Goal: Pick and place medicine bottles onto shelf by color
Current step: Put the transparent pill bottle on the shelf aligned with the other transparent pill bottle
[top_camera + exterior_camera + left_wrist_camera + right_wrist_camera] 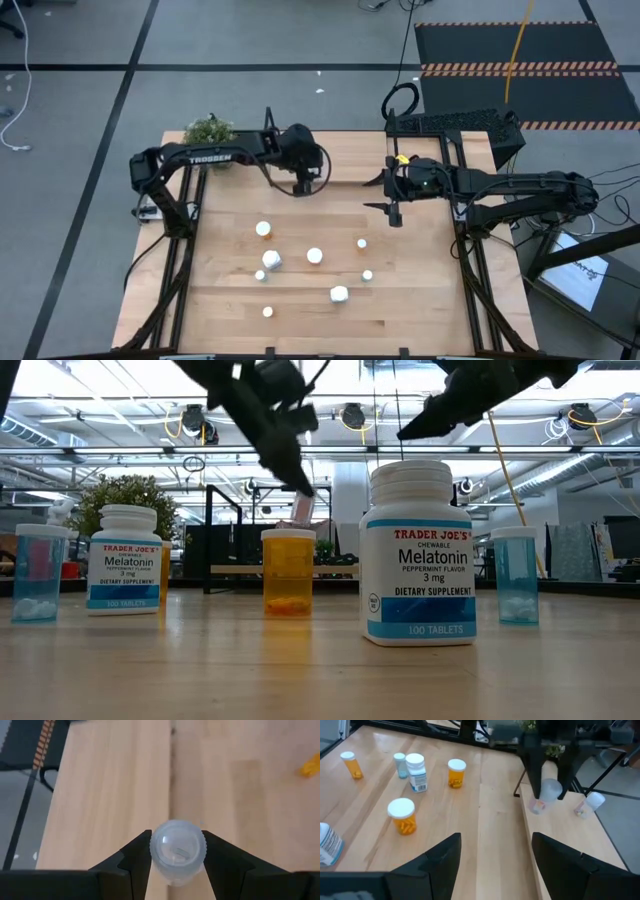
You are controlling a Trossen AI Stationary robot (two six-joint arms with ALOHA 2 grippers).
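My left gripper (305, 186) hangs over the far part of the table, above the light-wood shelf (560, 835), and is shut on a small clear bottle (177, 850) with a pale cap. One more clear bottle stands on the shelf below it. My right gripper (495, 865) is open and empty, to the right of the left one (395, 205). Several bottles stand on their bases on the table: orange ones (455, 772) (402, 816), two white melatonin ones (416, 772) and two pale blue ones (399, 764). My left gripper pinches the clear bottle between its two fingers (137, 855), one on each side of the body just under the cap (177, 842). The fingers come from above, pointing down. The bottle is upright and lifted clear above the shelf board (303, 508).
A potted plant (210, 130) stands at the table's far left corner. A small yellow thing (402, 158) lies near the right arm's wrist. The shelf has a black frame upright (210, 540) at its end. Bare wood (230, 300) shows along the table's near left part.
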